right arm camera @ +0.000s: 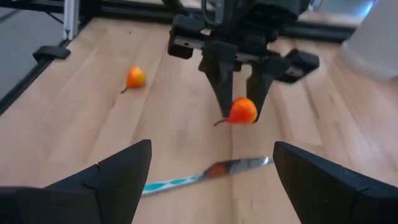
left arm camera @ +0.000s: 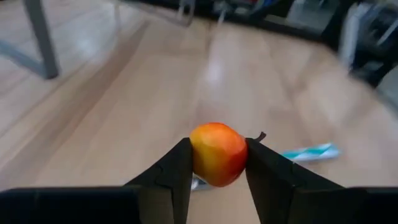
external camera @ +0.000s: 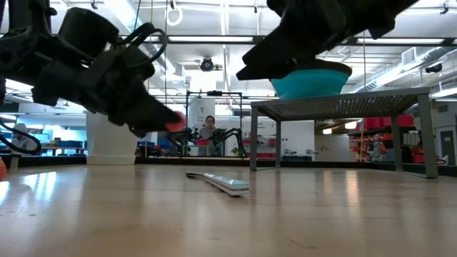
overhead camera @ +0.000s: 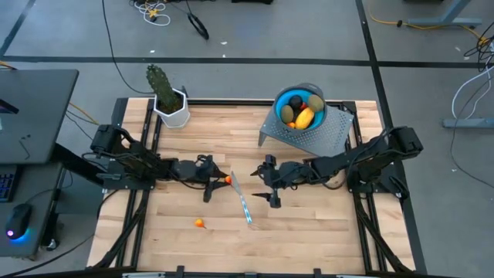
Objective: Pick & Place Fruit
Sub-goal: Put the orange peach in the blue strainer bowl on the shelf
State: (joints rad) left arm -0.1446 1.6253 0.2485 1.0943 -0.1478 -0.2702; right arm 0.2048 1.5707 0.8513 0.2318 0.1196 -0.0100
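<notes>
My left gripper (overhead camera: 224, 180) is shut on a tiny orange fruit (left arm camera: 217, 154) just above the table's middle. A second tiny orange fruit (overhead camera: 199, 223) lies on the wood nearer the front edge. My right gripper (overhead camera: 270, 183) stands open to the right of the held fruit, facing it, with nothing between its fingers. A blue bowl (overhead camera: 292, 97) on a perforated metal stand (overhead camera: 328, 135) at the far right holds a yellow oblong fruit (overhead camera: 305, 117), two olive-brown ovals and a dark ball. My left gripper pinches the orange fruit by its two opposite sides (left arm camera: 200, 155) between its two fingers (left arm camera: 177, 174). The fingers come from the table's left, slanting a little downward. The fruit is lifted clear of the table (right arm camera: 242, 111), its short stem sticking out to one side.
A slim silvery-blue knife (overhead camera: 243, 201) lies on the wood between the two grippers, below the held fruit. A green cactus in a white pot (overhead camera: 168, 100) stands at the far left. Bare wood stretches along the front edge.
</notes>
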